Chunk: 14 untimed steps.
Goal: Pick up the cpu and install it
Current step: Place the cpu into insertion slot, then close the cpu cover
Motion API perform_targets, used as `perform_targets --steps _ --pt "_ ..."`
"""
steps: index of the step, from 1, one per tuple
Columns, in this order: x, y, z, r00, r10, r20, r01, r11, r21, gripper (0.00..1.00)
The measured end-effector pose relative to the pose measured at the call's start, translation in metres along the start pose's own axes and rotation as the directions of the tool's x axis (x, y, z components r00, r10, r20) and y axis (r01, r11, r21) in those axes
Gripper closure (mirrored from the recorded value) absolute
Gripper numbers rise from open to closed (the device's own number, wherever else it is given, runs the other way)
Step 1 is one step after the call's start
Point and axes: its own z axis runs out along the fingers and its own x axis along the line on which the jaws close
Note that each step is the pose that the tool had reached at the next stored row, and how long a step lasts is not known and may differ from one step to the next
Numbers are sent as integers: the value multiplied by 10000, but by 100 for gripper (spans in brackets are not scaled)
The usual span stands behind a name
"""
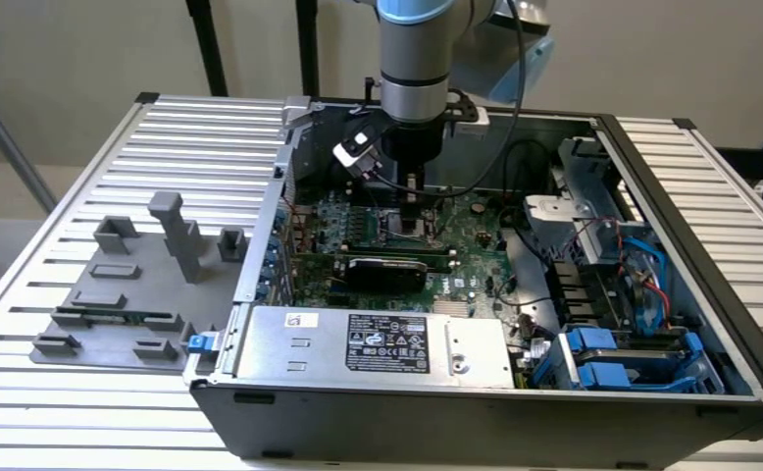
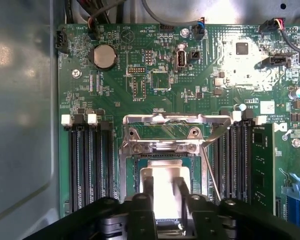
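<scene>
Locate the gripper (image 1: 413, 208) in the upper centre of the exterior view, lowered into the open computer case (image 1: 486, 437) and poised over the motherboard (image 1: 467, 263).

In the wrist view, find the cpu (image 2: 165, 200) lying flat in the socket (image 2: 135, 165), directly beneath the gripper (image 2: 165, 181). Note the silvery top face turned up toward the camera. Treat the outline as square, with no long axis to report. Observe the edges running parallel to the socket walls and to the memory slots (image 2: 90, 165) flanking both sides. Orientation mark: cannot tell.

Read the gripper as partly open, with the two fingers (image 2: 148, 190) set a narrow gap apart. Observe bare cpu top showing in that gap and again outside one finger. Note the fingertips placed over the top face, inside the cpu's edges and not clamped on them. Contact with the top face: cannot tell. Nothing held.

Note the metal load frame (image 2: 176, 120) swung clear of the cpu, and the thin lever (image 2: 213, 165) slanting alongside the socket.

At the left of the exterior view, find the grey fixture blocks (image 1: 133, 285) on the slatted table (image 1: 212, 118), outside the case.
</scene>
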Motion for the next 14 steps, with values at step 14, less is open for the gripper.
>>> perform_targets --steps 14 --pt "-4 -3 -43 10000 1 -1 -1 10000 0 89"
